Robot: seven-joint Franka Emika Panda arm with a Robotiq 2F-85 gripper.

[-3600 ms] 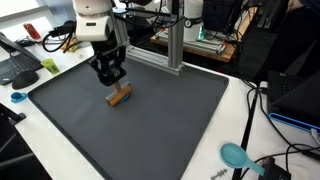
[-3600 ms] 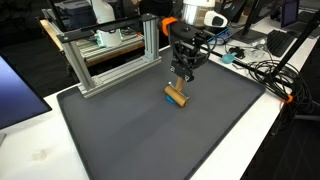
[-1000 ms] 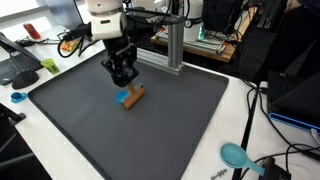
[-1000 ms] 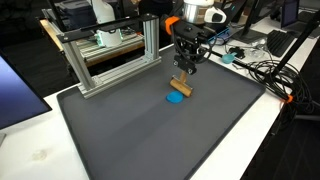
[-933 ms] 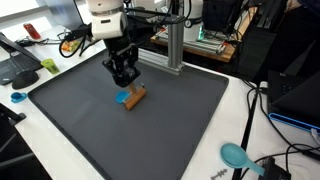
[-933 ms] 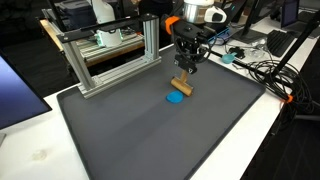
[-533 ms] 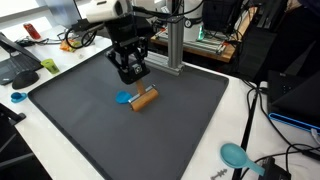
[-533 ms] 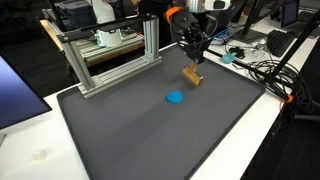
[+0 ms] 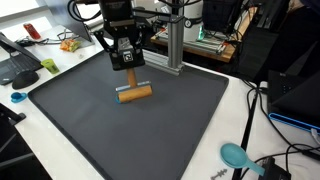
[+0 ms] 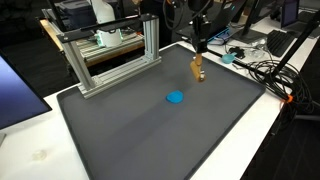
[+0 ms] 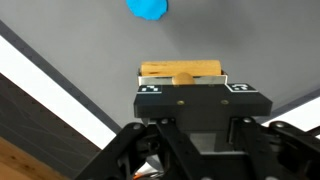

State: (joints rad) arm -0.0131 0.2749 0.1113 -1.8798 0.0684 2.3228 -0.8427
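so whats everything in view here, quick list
wooden roller: 1, tan, held in the air above the mat
blue disc: 1, blue, flat on the mat, apart from the roller
mat: 1, dark grey, covers most of the table
table: 1, white, under the mat
scoop: 1, teal, on the table beside the mat
metal frame: 1, silver, at the mat's far edge
cables: several, black, on the table off the mat
gripper: 1, black, shut on the wooden roller
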